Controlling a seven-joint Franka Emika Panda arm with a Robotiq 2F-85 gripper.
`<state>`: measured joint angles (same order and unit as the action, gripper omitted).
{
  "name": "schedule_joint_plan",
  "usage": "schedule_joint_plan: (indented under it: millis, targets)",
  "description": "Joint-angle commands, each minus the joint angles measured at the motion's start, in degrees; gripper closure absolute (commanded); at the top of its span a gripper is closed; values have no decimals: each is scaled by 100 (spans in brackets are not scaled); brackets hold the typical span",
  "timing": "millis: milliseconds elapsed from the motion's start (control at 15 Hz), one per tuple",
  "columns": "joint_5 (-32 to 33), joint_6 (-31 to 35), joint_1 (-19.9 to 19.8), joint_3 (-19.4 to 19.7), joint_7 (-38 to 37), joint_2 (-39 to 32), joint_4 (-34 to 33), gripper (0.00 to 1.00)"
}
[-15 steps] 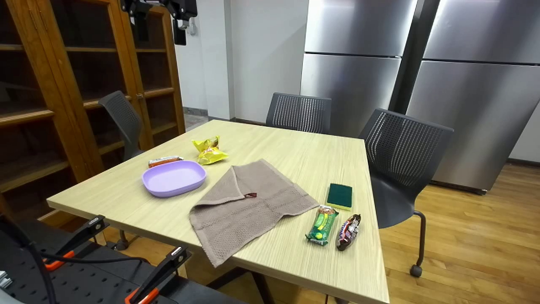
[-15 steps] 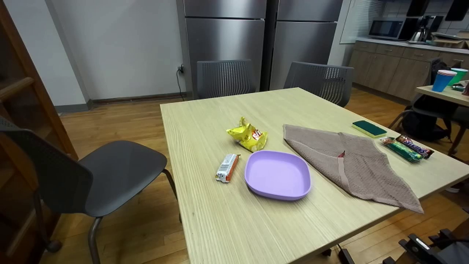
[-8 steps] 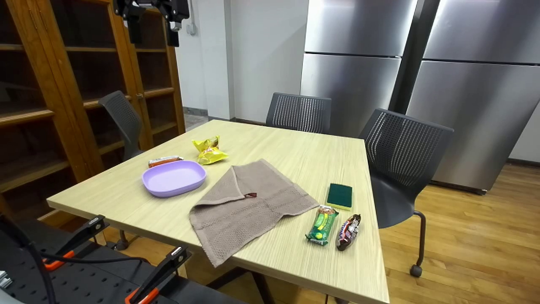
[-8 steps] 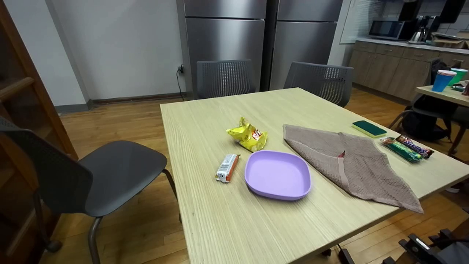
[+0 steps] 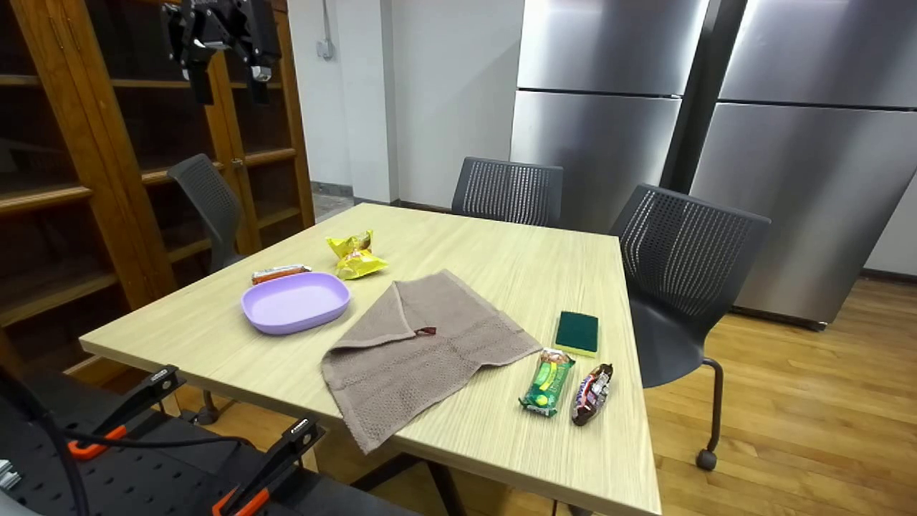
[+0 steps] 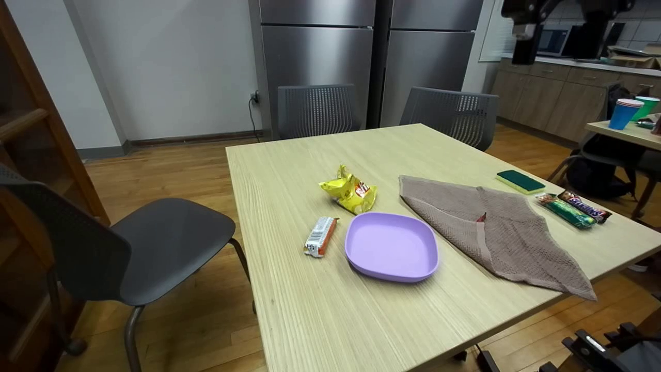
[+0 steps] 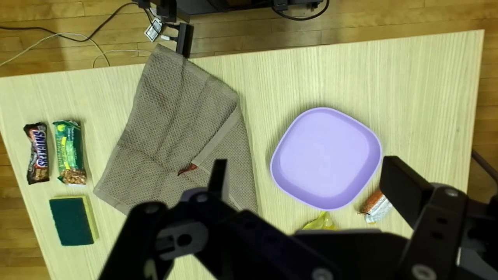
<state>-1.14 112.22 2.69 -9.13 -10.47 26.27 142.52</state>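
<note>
High over the bench (image 6: pixel 294 310), the end effector (image 5: pixel 232 100) hung well apart from everything below, and we saw its fingers (image 7: pixel 398 179) set wide. In the wrist view we found the lavender dish (image 7: pixel 325 157) between the fingertips, resting near the corner where the edge beside the dark platform (image 5: pixel 157 473) met the edge facing the wooden cabinet (image 5: pixel 183 173). An orange-and-white wrapped bar (image 6: pixel 320 236) lay just beside the dish, nearer the cabinet edge; a crumpled yellow bag (image 6: pixel 353 191) sat so close to the dish's rim that we could not tell whether they touched. Midway along the platform edge, the taupe towel (image 5: pixel 430 358) let one corner droop over the side, a small dark-red tab (image 5: pixel 425 331) showing at its fold. Toward the other end of that edge, we noted a green wrapped bar (image 5: pixel 548 382) next to a dark brown bar (image 5: pixel 592 395) and, farther from that edge, a sponge (image 5: pixel 577 332), green face up. Gray chairs (image 6: pixel 173 248) stood near the bench's other three edges, with two silver refrigerators (image 6: pixel 317 67) beyond the edge opposite the platform.
</note>
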Motion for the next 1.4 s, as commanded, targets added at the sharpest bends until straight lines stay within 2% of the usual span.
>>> schedule_joint_plan:
  millis: [0, 467, 667, 1000, 1333]
  targets:
    - [189, 315, 43, -262, -676, -372, -132, 0]
    - [580, 1066, 58, -677, -1997, -1133, -330, 0]
    - [851, 1179, 106, -815, -2592, -1460, -490, 0]
    - [1077, 1372, 338, -851, -3454, -1954, -767, 0]
    - [1039, 1721, 579, -755, -3885, -2489, -1077, 0]
